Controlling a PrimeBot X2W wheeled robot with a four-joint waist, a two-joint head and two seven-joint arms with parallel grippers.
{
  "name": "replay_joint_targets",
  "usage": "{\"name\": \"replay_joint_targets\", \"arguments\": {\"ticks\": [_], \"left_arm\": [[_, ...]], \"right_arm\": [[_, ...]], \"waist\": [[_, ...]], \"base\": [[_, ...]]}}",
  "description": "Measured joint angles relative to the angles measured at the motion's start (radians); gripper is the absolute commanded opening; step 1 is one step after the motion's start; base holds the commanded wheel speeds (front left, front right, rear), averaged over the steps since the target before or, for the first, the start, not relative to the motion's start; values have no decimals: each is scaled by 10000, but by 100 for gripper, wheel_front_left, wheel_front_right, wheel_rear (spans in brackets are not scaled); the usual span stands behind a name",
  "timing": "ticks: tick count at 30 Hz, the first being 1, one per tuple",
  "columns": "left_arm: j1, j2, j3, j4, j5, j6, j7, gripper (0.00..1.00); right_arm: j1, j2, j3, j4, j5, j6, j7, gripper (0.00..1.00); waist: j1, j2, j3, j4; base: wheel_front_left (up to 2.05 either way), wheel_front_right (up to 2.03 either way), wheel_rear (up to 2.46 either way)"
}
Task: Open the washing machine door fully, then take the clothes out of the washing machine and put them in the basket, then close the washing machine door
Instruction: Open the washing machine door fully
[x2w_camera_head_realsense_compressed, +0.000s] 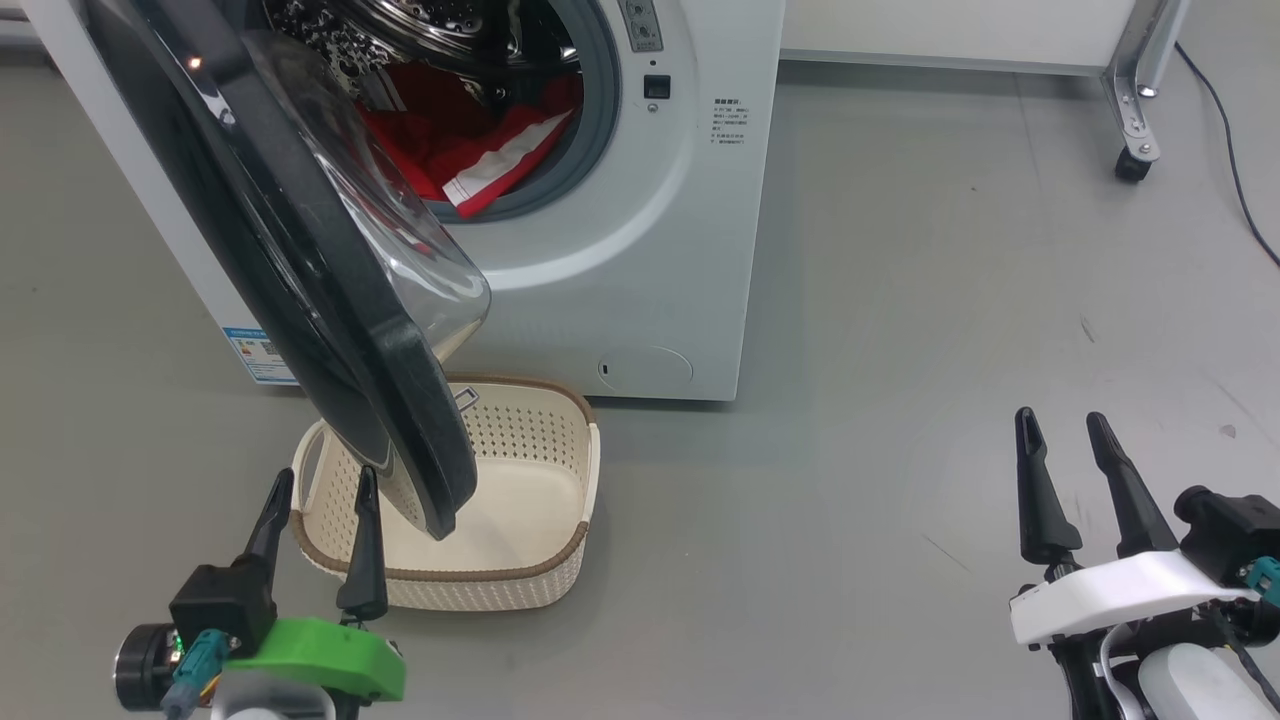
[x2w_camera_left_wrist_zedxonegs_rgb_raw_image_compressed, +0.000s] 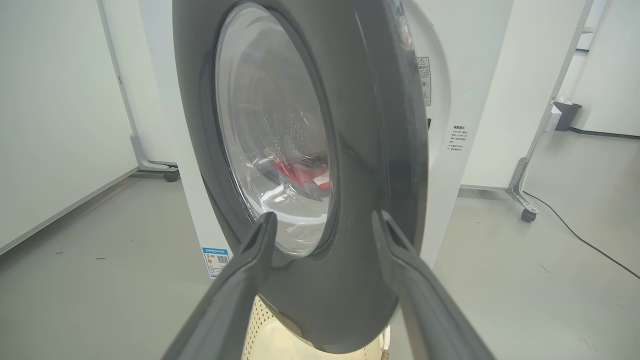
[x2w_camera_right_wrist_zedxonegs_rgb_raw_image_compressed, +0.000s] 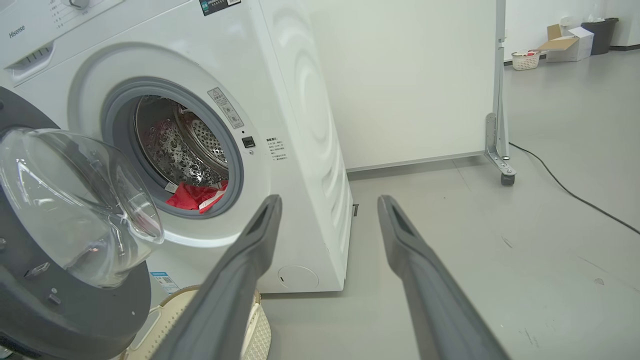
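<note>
The white washing machine (x2w_camera_head_realsense_compressed: 640, 250) stands at the back with its black-rimmed door (x2w_camera_head_realsense_compressed: 330, 300) swung partly out over the cream basket (x2w_camera_head_realsense_compressed: 520, 560). Red clothes (x2w_camera_head_realsense_compressed: 450, 140) with a white stripe lie in the steel drum, also seen as clothes (x2w_camera_right_wrist_zedxonegs_rgb_raw_image_compressed: 197, 196) in the right wrist view. My left gripper (x2w_camera_head_realsense_compressed: 325, 485) is open, low at the left, its fingers just before the door's lower rim (x2w_camera_left_wrist_zedxonegs_rgb_raw_image_compressed: 345, 280) and the basket's near corner. My right gripper (x2w_camera_head_realsense_compressed: 1065, 425) is open over bare floor at the lower right, well clear of the machine (x2w_camera_right_wrist_zedxonegs_rgb_raw_image_compressed: 300, 150).
A white panel on a wheeled metal frame (x2w_camera_head_realsense_compressed: 1135, 150) stands at the back right, with a black cable (x2w_camera_head_realsense_compressed: 1235, 170) trailing across the grey floor. Far off sit a small basket (x2w_camera_right_wrist_zedxonegs_rgb_raw_image_compressed: 525, 59) and cardboard boxes (x2w_camera_right_wrist_zedxonegs_rgb_raw_image_compressed: 565, 42). Floor right of the machine is open.
</note>
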Motion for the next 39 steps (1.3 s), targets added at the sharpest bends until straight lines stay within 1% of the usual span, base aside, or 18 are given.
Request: {"name": "replay_joint_targets", "arguments": {"ticks": [8,18,21,32,35,39], "left_arm": [[1,-23,4,-8,58,-59,0,100],[1,-42,27,0,100,-90,0,100],[1,-44,36,2,115,-92,0,100],[1,-58,104,6,173,-104,0,100],[1,-59,105,35,173,-136,2,100],[1,-63,117,36,173,-146,2,100]], "right_arm": [[221,207,-136,-244,-282,0,-2,100],[365,318,-322,-380,-458,17,-2,100],[450,357,-362,-385,-522,96,-2,100],[562,453,-510,-387,-639,105,-2,100],[608,476,-531,-387,-709,194,-2,100],[710,554,-541,-385,-713,199,-2,100]], "waist": [[0,0,95,-2],[0,0,168,17],[-1,0,169,28],[0,0,162,63],[0,0,158,68],[0,0,160,71]], "base": [[0,0,0],[0,0,0],[0,0,0],[0,0,0],[0,0,0],[0,0,0]]}}
